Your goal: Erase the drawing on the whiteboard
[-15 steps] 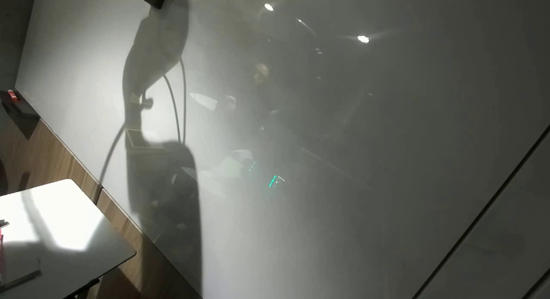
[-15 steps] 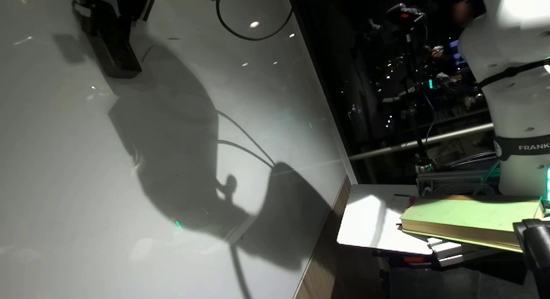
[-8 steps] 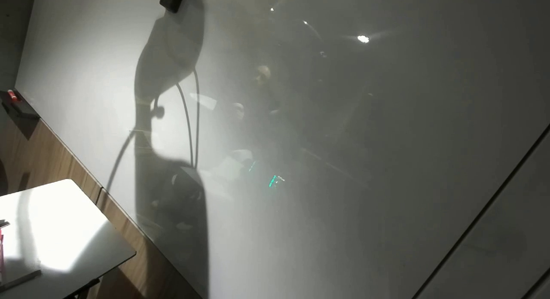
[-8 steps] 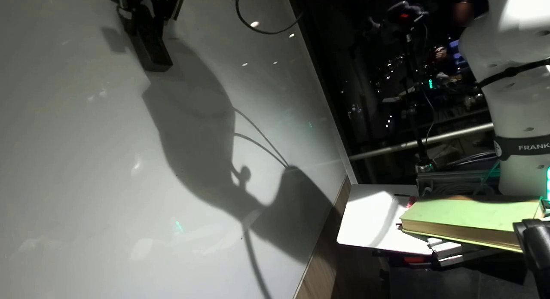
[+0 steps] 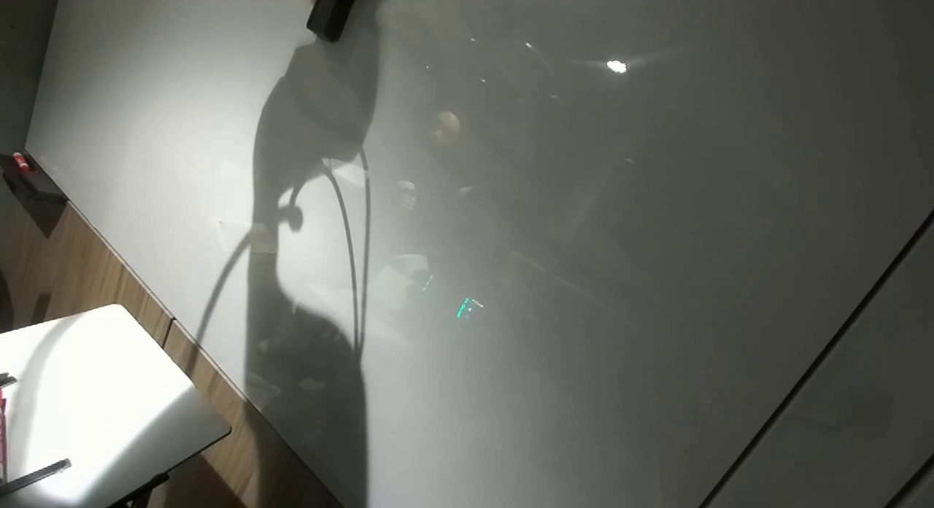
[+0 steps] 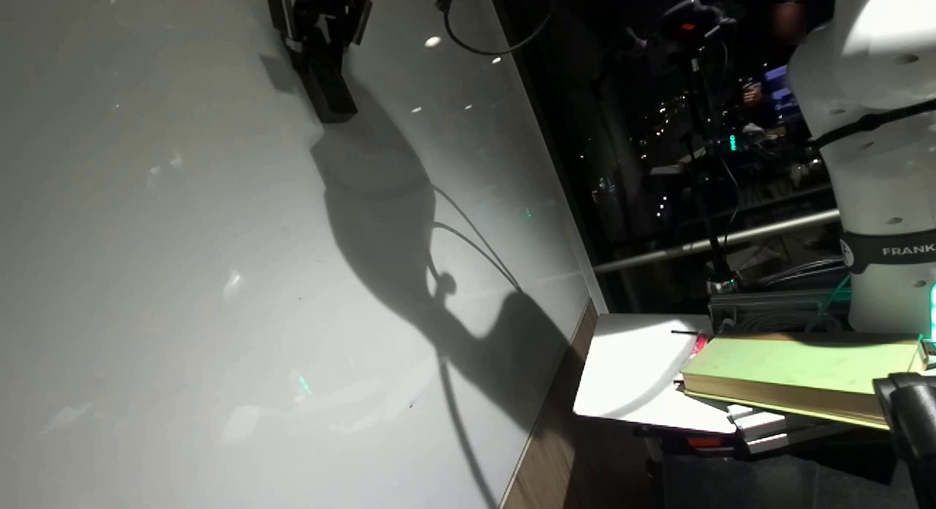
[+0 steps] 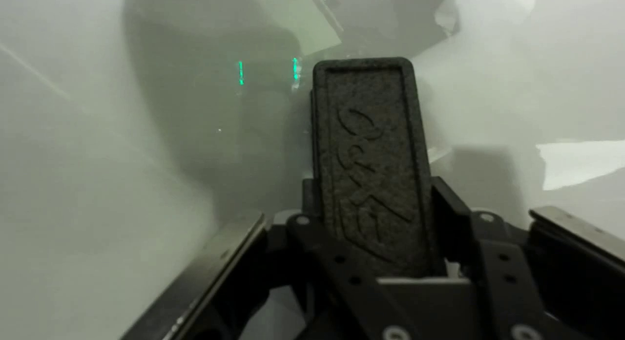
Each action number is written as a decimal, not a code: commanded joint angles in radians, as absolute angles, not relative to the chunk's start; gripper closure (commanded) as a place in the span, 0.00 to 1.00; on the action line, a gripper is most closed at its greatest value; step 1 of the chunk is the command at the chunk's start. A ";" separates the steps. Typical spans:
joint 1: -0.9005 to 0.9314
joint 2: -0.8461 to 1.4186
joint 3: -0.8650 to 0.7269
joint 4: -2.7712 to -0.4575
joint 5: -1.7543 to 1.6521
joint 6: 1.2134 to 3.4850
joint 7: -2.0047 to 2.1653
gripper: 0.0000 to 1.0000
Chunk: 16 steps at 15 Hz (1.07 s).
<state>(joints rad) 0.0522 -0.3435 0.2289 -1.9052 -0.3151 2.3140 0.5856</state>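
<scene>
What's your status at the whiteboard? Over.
Gripper clamped on black eraser. Drawing not discernible on whiteboard; possibly behind eraser. In the way: dark shadow and glare muddying the view.

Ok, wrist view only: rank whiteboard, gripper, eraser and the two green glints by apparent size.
1. whiteboard, filling the background
2. gripper, probably enlarged by being close to the camera
3. eraser, clamped in it
4. left green glint and right green glint: too alike to rank

Small white table (image 5: 109, 384), pale green block (image 6: 797, 366), wood-grain panelling (image 5: 95, 263)
</scene>
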 commanded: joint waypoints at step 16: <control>0.038 -0.498 0.176 -2.718 -0.197 2.530 0.319 0.70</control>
